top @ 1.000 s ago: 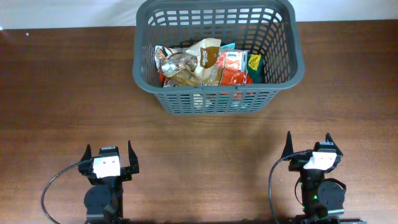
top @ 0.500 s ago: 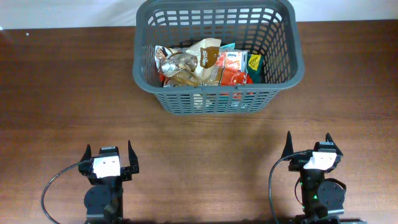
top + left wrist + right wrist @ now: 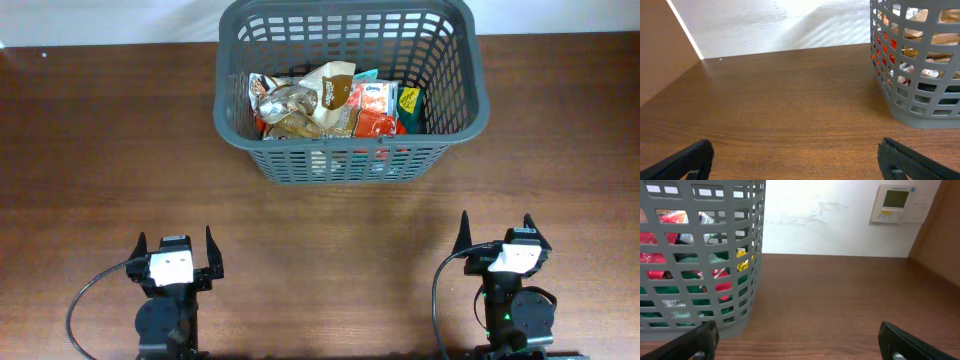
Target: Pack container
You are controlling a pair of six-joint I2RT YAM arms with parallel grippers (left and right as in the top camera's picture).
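A brown wooden table [image 3: 100, 150] is seen, and the container [image 3: 340, 166], a large dark grey slotted basket, is stood upright at the table's far edge. Everything else is placed relative to that container. The left gripper [image 3: 175, 242] is held well apart from the container, on its near side and out past its left front corner. The right gripper [image 3: 496, 224] is held equally far off on the near side, out past its right front corner. Both sets of jaws are spread wide and nothing is held between them; in each wrist view only bare wood is found between the dark fingers [image 3: 686, 159]. A heap of snack packets [image 3: 330, 100] is piled inside the container, against its near wall. A red packet [image 3: 376, 122] is laid toward the container's right side, with a small green and yellow packet [image 3: 410, 100] just beyond it. A white wall controller [image 3: 896, 203] is mounted behind the container, well to its right.
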